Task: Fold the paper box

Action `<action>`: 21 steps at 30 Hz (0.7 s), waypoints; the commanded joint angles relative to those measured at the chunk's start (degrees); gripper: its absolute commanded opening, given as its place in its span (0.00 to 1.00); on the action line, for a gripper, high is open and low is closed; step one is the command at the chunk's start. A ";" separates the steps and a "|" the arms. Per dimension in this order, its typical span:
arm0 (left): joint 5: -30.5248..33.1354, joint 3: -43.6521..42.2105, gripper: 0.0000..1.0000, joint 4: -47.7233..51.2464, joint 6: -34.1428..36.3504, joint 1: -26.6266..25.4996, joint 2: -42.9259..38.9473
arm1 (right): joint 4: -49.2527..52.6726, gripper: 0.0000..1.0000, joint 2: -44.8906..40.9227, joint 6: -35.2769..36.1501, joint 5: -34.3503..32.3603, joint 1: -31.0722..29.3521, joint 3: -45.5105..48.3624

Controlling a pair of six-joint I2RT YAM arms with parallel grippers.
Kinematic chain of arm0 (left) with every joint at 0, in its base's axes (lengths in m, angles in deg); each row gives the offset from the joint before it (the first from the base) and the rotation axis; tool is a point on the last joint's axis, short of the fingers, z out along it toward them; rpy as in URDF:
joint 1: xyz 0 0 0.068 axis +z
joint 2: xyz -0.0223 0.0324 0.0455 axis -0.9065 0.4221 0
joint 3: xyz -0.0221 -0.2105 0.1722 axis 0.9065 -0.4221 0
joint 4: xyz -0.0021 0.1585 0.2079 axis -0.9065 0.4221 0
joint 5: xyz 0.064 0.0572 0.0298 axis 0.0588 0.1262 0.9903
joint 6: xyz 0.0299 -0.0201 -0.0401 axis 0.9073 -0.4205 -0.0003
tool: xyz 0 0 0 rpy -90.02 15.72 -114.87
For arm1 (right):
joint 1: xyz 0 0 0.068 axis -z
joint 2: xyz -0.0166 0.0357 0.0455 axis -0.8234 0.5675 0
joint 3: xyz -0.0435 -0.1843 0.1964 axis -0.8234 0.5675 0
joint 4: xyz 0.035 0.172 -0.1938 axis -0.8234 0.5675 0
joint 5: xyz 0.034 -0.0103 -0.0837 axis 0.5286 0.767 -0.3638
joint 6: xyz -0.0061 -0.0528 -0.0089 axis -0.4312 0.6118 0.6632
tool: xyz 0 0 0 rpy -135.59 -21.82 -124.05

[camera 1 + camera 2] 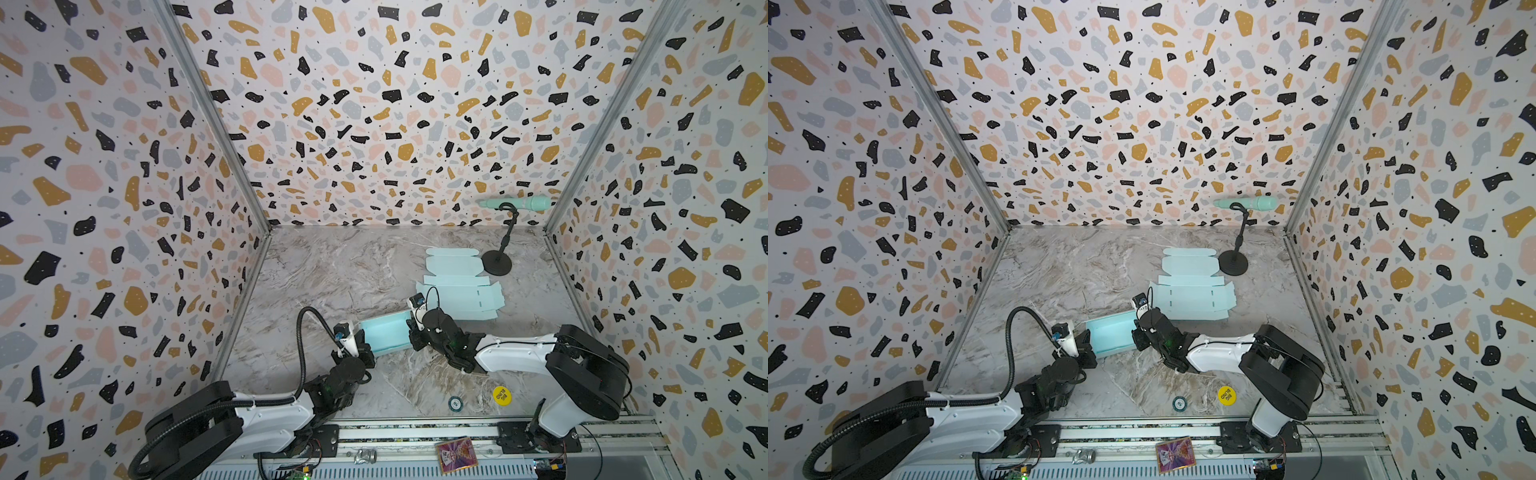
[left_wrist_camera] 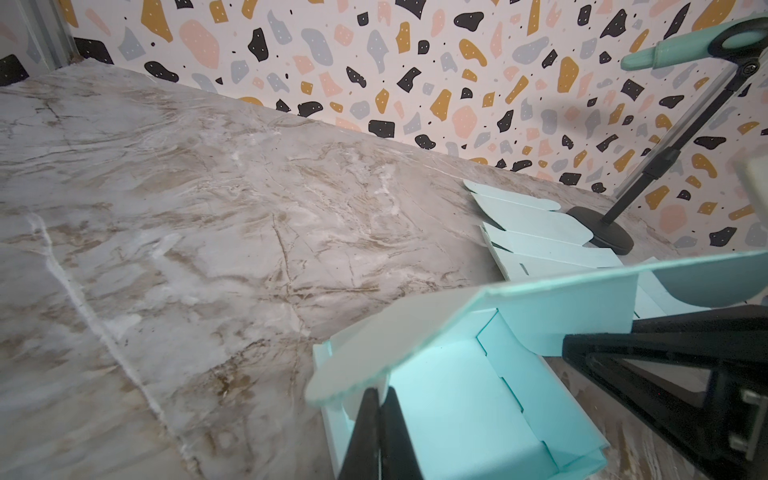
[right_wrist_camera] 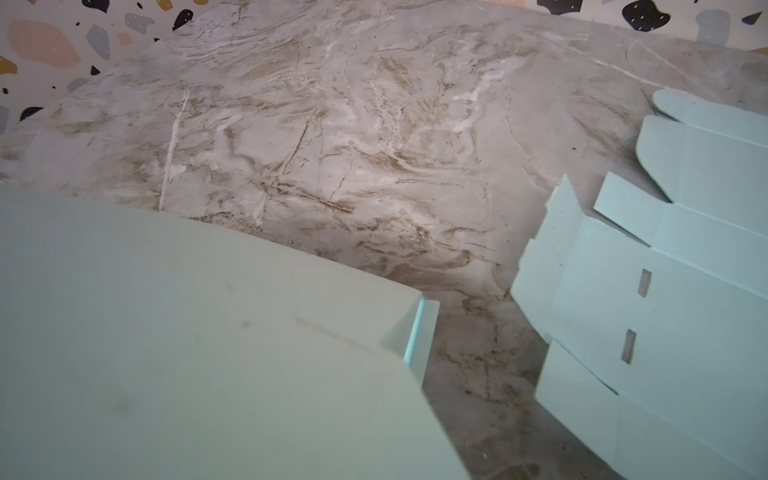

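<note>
One paper box, half-built, sits on the marble table between two grippers. Its long axis runs left–right in both top views, the right end slightly toward the back wall. The cavity faces up with the lid flap raised over it.

Left gripper: pinched tight on the left end wall.
Right gripper: at the right end, grip cannot be told.

One flat box blank lies unfolded behind. One microphone stand, one yellow BIG BLIND disc, one small chip.

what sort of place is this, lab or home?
Probably a robot data-collection booth, not a home: terrazzo-print panels enclosing a marble-look tabletop, and an aluminium mounting rail along its near edge.
</note>
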 commanded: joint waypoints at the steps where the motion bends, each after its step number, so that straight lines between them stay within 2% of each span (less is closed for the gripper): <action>1: -1.96 -0.26 0.00 -2.99 -3.05 -1.06 0.04 | -0.89 0.13 -0.22 0.76 1.30 -2.27 0.27; 9: -0.54 5.23 0.00 8.46 -9.78 -1.33 -1.14 | -1.53 0.13 0.11 1.65 -1.67 -3.34 0.76; 14: -0.74 3.20 0.00 5.34 -11.41 -1.39 1.63 | -2.09 0.13 1.07 2.32 -3.02 -4.12 1.14; 21: -1.22 3.42 0.00 6.85 -13.92 -2.02 1.87 | -1.75 0.13 1.33 3.28 -6.00 -5.95 0.65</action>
